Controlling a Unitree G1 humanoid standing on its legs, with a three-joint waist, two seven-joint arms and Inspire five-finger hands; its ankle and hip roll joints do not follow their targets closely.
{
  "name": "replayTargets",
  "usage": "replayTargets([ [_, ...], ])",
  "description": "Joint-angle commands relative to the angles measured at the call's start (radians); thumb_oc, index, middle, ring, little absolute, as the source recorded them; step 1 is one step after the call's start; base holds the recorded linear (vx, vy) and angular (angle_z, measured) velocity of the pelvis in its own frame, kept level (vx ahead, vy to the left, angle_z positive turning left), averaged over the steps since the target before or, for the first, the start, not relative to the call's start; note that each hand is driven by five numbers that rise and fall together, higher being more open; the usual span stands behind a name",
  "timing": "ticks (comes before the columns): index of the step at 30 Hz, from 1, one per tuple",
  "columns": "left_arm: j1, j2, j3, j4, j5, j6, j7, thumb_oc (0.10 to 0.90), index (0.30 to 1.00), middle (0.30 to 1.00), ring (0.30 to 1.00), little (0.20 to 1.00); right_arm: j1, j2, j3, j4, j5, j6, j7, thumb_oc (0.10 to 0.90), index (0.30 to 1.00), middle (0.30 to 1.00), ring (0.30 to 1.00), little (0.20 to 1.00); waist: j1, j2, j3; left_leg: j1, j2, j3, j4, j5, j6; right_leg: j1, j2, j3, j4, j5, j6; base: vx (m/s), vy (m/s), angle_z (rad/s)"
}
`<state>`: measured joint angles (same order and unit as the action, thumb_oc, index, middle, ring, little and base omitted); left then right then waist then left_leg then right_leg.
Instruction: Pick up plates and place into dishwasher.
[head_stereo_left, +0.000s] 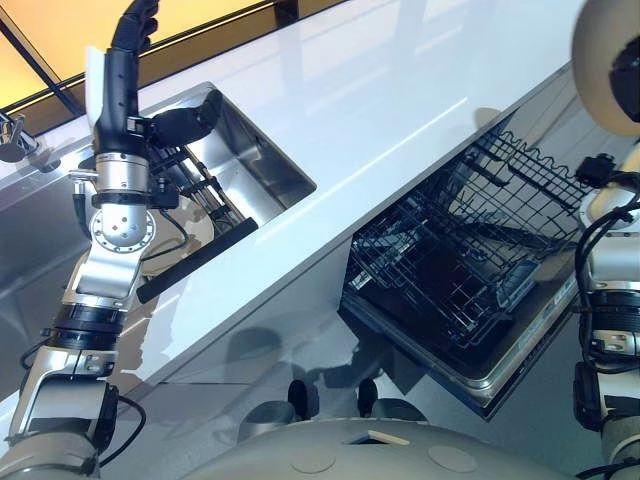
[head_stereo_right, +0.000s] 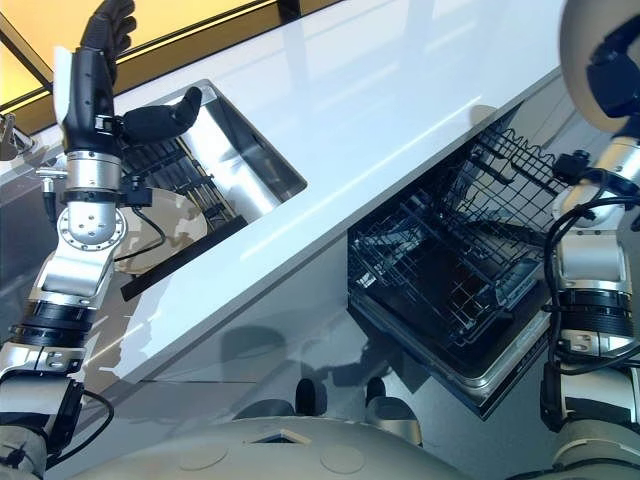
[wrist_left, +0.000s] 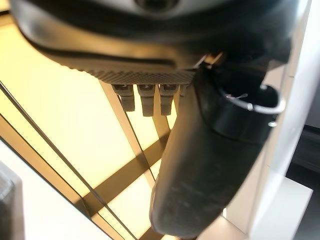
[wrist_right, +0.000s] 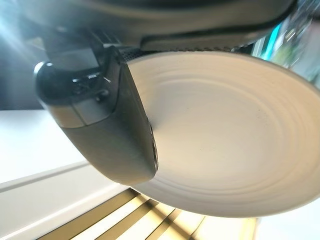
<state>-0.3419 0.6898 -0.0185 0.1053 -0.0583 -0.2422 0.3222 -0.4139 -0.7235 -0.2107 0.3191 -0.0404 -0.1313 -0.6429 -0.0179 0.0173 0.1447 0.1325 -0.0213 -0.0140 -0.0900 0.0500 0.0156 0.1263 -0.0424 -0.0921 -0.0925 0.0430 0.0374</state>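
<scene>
My right hand (head_stereo_right: 616, 68) is raised at the upper right and shut on a pale ribbed plate (head_stereo_left: 608, 62), above the open dishwasher. Its thumb (wrist_right: 110, 120) presses on the plate's face (wrist_right: 225, 130). Another beige plate (head_stereo_right: 168, 238) lies in the steel sink (head_stereo_left: 262, 150), on top of a dark rack (head_stereo_left: 190, 180). Over the sink's left end my left hand (head_stereo_left: 128, 50) stands raised, its fingers (wrist_left: 142, 97) relaxed and its thumb (wrist_left: 200, 165) standing out, with nothing in it.
The open dishwasher (head_stereo_left: 470, 270) at the right has black wire racks (head_stereo_right: 500, 190) pulled out over its lowered door (head_stereo_left: 500, 375). A white counter (head_stereo_left: 380, 90) runs between sink and dishwasher. A tap (head_stereo_left: 12, 135) stands at the far left.
</scene>
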Motion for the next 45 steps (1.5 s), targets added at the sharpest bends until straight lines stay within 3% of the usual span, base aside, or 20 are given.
replayTargets([
  [1, -0.019, 0.087, 0.086, 0.003, -0.029, -0.077, 0.015, 0.800, 0.900, 0.900, 0.900, 0.900, 0.015, -0.137, -0.023, 0.016, -0.021, -0.025, 0.024, 0.100, 0.300, 0.300, 0.300, 0.200, 0.013, 0.026, -0.098, 0.005, -0.028, -0.027, 0.005, -0.097, -0.009, -0.007, 0.089, -0.014, 0.127, -0.186, -0.010, 0.09, -0.040, 0.13],
  [8, 0.057, 0.052, 0.135, 0.026, -0.099, -0.066, -0.044, 0.800, 0.900, 0.900, 0.900, 0.900, 0.081, -0.127, -0.028, 0.117, -0.015, -0.003, 0.079, 0.100, 0.300, 0.300, 0.300, 0.200, 0.026, 0.045, -0.051, -0.005, -0.026, -0.048, 0.014, -0.086, -0.020, -0.030, 0.075, -0.045, 0.187, -0.209, -0.019, 0.06, -0.021, 0.10],
  [17, 0.096, 0.071, 0.180, 0.096, -0.172, -0.055, -0.031, 0.800, 0.900, 0.900, 0.900, 0.900, 0.012, -0.194, 0.043, 0.263, -0.016, 0.017, 0.106, 0.100, 0.300, 0.300, 0.300, 0.200, 0.051, 0.077, 0.044, -0.077, -0.037, -0.080, 0.069, -0.075, -0.044, -0.082, 0.056, -0.074, 0.238, -0.233, -0.040, 0.00, 0.018, 0.24],
  [24, 0.103, 0.106, 0.200, 0.134, -0.201, -0.104, -0.002, 0.800, 0.900, 0.900, 0.900, 0.900, -0.054, -0.245, 0.108, 0.358, -0.048, 0.039, 0.107, 0.100, 0.300, 0.300, 0.300, 0.200, 0.070, 0.086, 0.097, -0.138, -0.039, -0.095, 0.099, -0.068, -0.051, -0.125, 0.047, -0.089, 0.251, -0.235, -0.051, -0.03, -0.014, 0.21],
  [32, 0.100, 0.152, 0.230, 0.132, -0.227, -0.149, 0.046, 0.800, 0.900, 0.900, 0.900, 0.900, -0.150, -0.296, 0.202, 0.408, -0.120, 0.092, 0.178, 0.100, 0.300, 0.300, 0.300, 0.200, 0.087, 0.088, 0.168, -0.220, -0.036, -0.097, 0.115, -0.057, -0.046, -0.216, 0.046, -0.087, 0.276, -0.228, -0.058, -0.07, -0.036, 0.14],
  [36, 0.096, 0.164, 0.234, 0.124, -0.238, -0.165, 0.061, 0.800, 0.900, 0.900, 0.900, 0.900, -0.163, -0.299, 0.260, 0.437, -0.174, 0.160, 0.248, 0.100, 0.300, 0.300, 0.300, 0.200, 0.092, 0.085, 0.187, -0.252, -0.033, -0.093, 0.123, -0.051, -0.042, -0.253, 0.045, -0.086, 0.292, -0.222, -0.059, -0.07, -0.031, 0.06],
  [37, 0.096, 0.165, 0.235, 0.122, -0.239, -0.169, 0.063, 0.800, 0.900, 0.900, 0.900, 0.900, -0.165, -0.294, 0.276, 0.455, -0.176, 0.180, 0.268, 0.292, 0.465, 0.465, 0.465, 0.392, 0.094, 0.085, 0.188, -0.257, -0.033, -0.092, 0.124, -0.049, -0.041, -0.259, 0.045, -0.086, 0.294, -0.221, -0.060, -0.05, -0.014, 0.06],
  [38, 0.096, 0.165, 0.233, 0.116, -0.238, -0.171, 0.064, 0.800, 0.900, 0.900, 0.900, 0.900, -0.164, -0.287, 0.288, 0.491, -0.168, 0.196, 0.301, 0.800, 0.900, 0.900, 0.900, 0.900, 0.098, 0.085, 0.190, -0.259, -0.032, -0.091, 0.124, -0.048, -0.040, -0.261, 0.044, -0.089, 0.296, -0.220, -0.060, 0.00, 0.000, 0.00],
  [45, 0.081, 0.180, 0.230, 0.096, -0.252, -0.161, 0.064, 0.800, 0.900, 0.900, 0.900, 0.900, -0.148, -0.240, 0.327, 0.567, -0.179, 0.226, 0.355, 0.800, 0.900, 0.900, 0.900, 0.900, 0.108, 0.080, 0.187, -0.248, -0.035, -0.093, 0.123, -0.050, -0.035, -0.252, 0.042, -0.092, 0.299, -0.219, -0.060, 0.00, 0.000, 0.00],
])
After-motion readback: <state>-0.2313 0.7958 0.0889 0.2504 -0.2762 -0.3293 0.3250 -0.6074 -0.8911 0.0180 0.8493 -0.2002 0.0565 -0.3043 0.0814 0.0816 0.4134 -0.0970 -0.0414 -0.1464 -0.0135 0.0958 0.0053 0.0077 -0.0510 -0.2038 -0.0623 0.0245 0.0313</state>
